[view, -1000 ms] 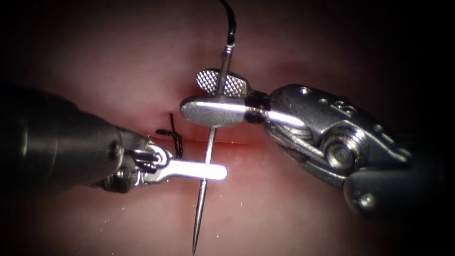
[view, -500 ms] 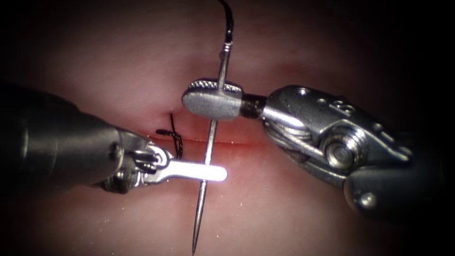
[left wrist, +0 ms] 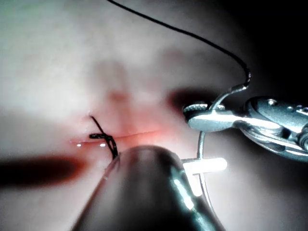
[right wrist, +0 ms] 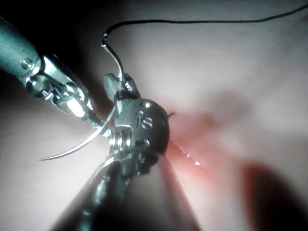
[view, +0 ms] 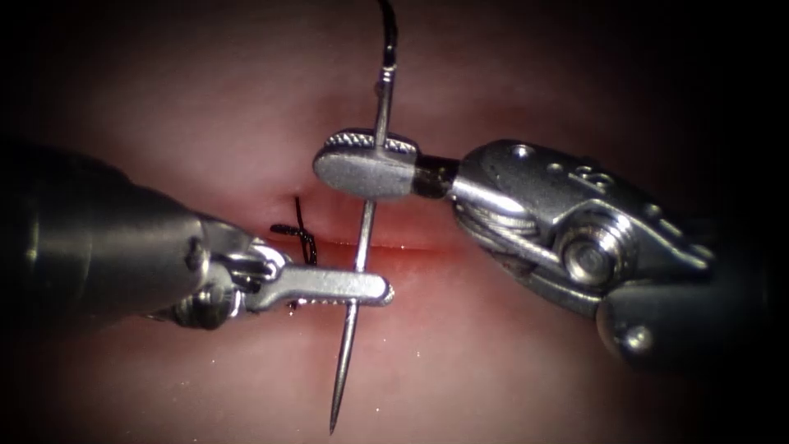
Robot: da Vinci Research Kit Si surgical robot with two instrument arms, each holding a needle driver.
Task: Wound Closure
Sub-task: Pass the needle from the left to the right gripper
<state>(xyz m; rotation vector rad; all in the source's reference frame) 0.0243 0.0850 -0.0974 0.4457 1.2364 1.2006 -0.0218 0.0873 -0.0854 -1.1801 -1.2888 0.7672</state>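
My right tool (view: 362, 164) is shut on the curved needle (view: 362, 230) close to its thread end. The needle hangs free above the cut (view: 427, 247), out of the tissue (view: 493, 378), its tip pointing down in the endoscope view. My left tool (view: 362, 289) stands open, its jaws slightly parted around the needle's shaft nearer the tip; the toothed lower jaw shows under the upper one. Black thread (view: 386, 33) runs up from the needle's end. The right wrist view shows the needle (right wrist: 77, 147) between the left tool (right wrist: 96, 120) and the right tool (right wrist: 118, 89).
A tied black stitch with short cut ends (view: 302, 237) sits at the cut's left end, just behind the left tool. Red fluid lines the cut. In the left wrist view the thread (left wrist: 192, 36) arcs away over the tissue.
The right tool's jaws closed on the needle near its thread end. The left tool's jaws then parted off the shaft. The needle shifted slightly upward.
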